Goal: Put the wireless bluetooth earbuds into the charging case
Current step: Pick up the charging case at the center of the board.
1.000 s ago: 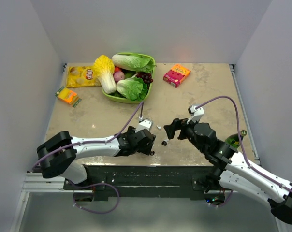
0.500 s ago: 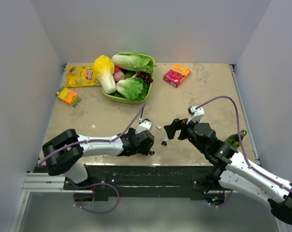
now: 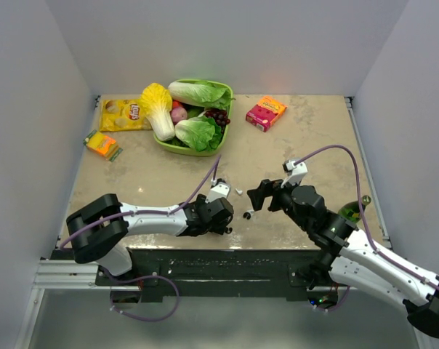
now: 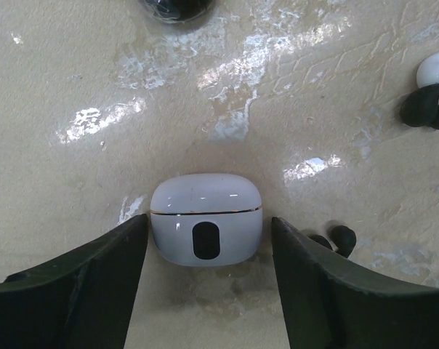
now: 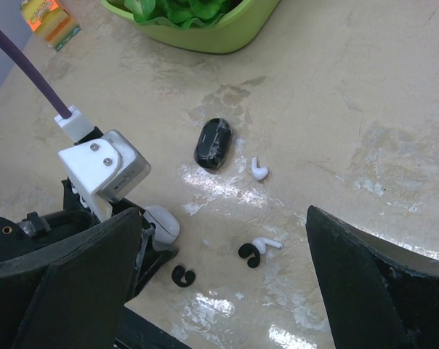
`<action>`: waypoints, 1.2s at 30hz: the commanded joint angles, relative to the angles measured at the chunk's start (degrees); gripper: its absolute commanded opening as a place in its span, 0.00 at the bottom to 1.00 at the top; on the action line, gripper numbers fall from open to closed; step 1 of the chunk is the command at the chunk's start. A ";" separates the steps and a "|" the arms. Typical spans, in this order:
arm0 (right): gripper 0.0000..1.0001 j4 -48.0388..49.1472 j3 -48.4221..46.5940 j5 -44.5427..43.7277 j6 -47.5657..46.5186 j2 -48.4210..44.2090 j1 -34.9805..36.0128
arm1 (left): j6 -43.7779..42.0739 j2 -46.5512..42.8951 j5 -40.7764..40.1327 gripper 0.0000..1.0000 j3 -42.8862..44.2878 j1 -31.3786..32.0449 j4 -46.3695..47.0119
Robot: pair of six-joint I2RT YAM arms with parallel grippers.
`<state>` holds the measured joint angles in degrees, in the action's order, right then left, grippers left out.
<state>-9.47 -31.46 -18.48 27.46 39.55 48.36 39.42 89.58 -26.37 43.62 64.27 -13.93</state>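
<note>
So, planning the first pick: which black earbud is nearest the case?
The lone earbud beside the charging case; the other earbud lies farther off, against a white bud.

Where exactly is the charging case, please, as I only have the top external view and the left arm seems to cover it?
Observer: The left wrist view shows the charging case lying closed on the table, between the open fingers of the left gripper.
Operator: Thank you; and the earbuds?
Observer: In the right wrist view, one black earbud lies beside that gripper, the other farther out, next to a white piece.
</note>
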 commanded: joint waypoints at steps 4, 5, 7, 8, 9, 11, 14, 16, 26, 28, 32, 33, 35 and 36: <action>0.98 0.42 0.00 0.11 0.57 -1.14 -0.02 | -0.04 0.42 0.09 0.70 0.24 0.42 0.66; 0.98 0.42 0.00 0.11 0.57 -1.14 0.07 | 0.04 0.42 -0.08 0.71 0.33 0.42 0.40; 0.98 0.42 -0.09 0.11 0.57 -0.97 -0.02 | 0.13 0.59 -0.35 0.72 0.42 0.42 -0.56; 0.98 0.51 -0.09 0.11 0.57 -1.05 -0.11 | 0.04 0.68 -0.44 0.72 0.50 0.42 -0.74; 0.98 0.42 -0.09 -0.06 0.57 -0.88 -0.02 | 0.04 0.68 -0.52 0.73 0.51 0.33 -1.18; 0.98 0.42 -0.09 0.02 0.57 -0.97 -0.02 | -0.22 0.94 -0.61 0.73 0.68 0.42 -1.45; 0.98 0.34 0.17 -0.24 0.66 -1.14 -0.02 | -0.39 1.56 -0.70 0.72 0.94 0.42 -2.06; 0.98 0.16 0.26 -0.33 0.66 -1.05 -0.02 | -0.66 1.91 -0.79 0.72 1.03 0.42 -2.41; 0.98 0.07 0.70 -0.59 0.75 -1.40 -0.02 | -1.54 2.88 -0.61 0.72 1.91 0.51 -3.91; 0.98 0.07 0.79 -0.59 0.66 -1.49 0.07 | -1.45 2.88 -0.61 0.71 1.91 0.51 -4.34; 0.98 -0.11 0.88 -0.77 0.75 -1.67 -0.02 | -1.01 2.35 -0.61 0.76 1.74 0.51 -4.96; 0.98 0.07 0.96 -0.77 0.66 -1.76 -0.02 | -0.75 2.27 -0.70 0.79 1.82 0.51 -5.40; 0.98 0.07 0.97 -0.77 0.75 -1.67 -0.02 | -0.57 1.92 -0.70 0.80 1.65 0.68 -5.75; 0.98 0.16 0.97 -0.68 0.66 -1.67 -0.02 | -0.40 1.74 -0.70 0.80 1.56 0.68 -6.01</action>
<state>-9.91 -30.70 -18.52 27.53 38.81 48.36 39.42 90.96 -26.85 45.25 64.34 -15.25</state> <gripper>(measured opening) 0.982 0.797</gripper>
